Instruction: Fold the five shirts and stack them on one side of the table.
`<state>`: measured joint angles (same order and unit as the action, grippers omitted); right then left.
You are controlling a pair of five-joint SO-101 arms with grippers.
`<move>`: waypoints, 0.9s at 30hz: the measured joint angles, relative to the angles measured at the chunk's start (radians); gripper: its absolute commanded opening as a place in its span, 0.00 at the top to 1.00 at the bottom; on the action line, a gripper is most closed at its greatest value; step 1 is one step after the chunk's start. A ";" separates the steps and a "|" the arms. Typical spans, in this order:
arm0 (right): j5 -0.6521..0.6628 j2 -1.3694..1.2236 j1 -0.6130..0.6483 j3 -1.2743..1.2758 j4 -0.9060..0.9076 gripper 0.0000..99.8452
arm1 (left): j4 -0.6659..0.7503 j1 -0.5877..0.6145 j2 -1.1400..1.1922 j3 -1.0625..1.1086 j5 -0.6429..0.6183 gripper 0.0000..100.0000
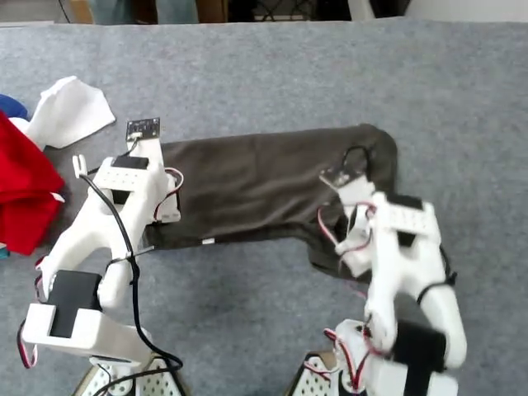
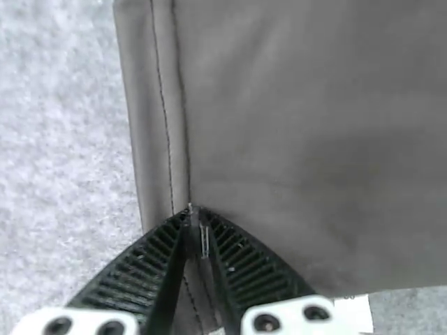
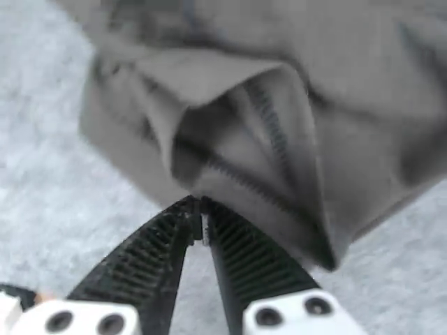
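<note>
Where it lies stretched across the middle of the frame, the dark grey shirt (image 1: 264, 181) rests on the grey table (image 1: 330, 74). Left end effector (image 2: 195, 225) fully closed, pinching the stitched hem at the shirt's left end. Right end effector (image 3: 200, 216) clamped tight on bunched fabric at its right end. Red shirt (image 1: 21, 198) at left edge, white shirt (image 1: 70, 111) upper left.

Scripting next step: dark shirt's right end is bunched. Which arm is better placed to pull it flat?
Right, probably. The right gripper is shut on the crumpled fold at that end of the dark shirt; the left gripper pinches the flat stitched hem at the opposite end, better for anchoring.
</note>
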<state>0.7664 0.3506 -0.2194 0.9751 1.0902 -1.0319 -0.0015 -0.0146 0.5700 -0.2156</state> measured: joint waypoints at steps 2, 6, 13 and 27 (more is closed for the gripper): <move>0.023 0.100 0.000 0.023 0.048 0.99 | 0.000 0.000 0.000 0.000 0.000 0.97; 0.038 0.308 0.000 0.023 0.095 0.98 | 0.000 0.000 0.000 0.000 0.020 0.97; 0.028 0.272 0.000 -0.058 -0.025 0.98 | 0.020 0.035 0.000 0.000 0.051 0.97; -0.040 -0.011 0.043 -0.011 -0.149 0.99 | 0.046 0.037 0.000 0.000 0.035 0.97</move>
<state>0.7265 0.3399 -0.1765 0.9643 0.9413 -0.9858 0.0353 -0.0146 0.5700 -0.1803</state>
